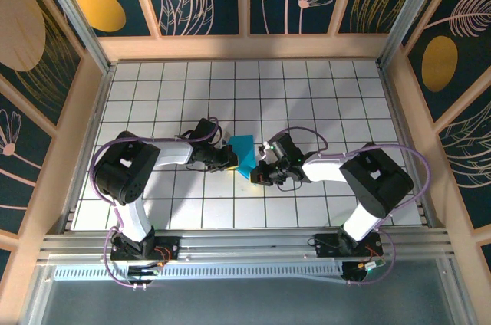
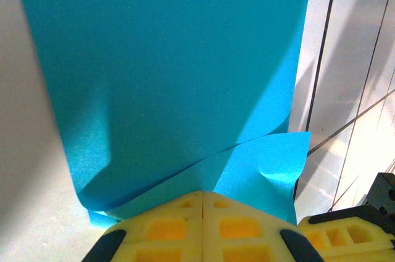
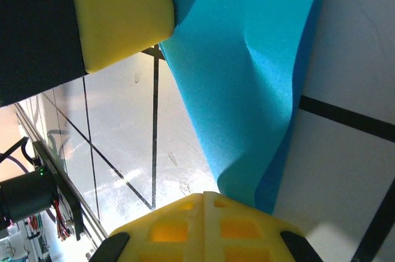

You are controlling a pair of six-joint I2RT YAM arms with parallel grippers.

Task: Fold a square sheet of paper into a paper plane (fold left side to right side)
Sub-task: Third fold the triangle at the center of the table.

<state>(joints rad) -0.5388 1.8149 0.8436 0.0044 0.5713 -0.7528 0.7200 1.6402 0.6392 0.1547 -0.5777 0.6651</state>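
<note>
You are looking at the blue sheet of paper (image 1: pixel 245 153) near the middle of the white tiled table (image 1: pixel 153 210), about midway between its left and right edges. The sheet is doubling over on itself and curling up off the surface rather than lying flat. Your left gripper (image 1: pixel 229 159) is pinching the paper's left side. In the left wrist view its yellow fingers (image 2: pixel 160 228) are pressing together on the sheet's lower edge, with no gap between them. Your right gripper (image 1: pixel 258 173) is gripping the right side nearer the table's front edge. In the right wrist view its jaws are likewise closing fully on the paper's corner, and the sheet is sagging in a soft dent above them.
</note>
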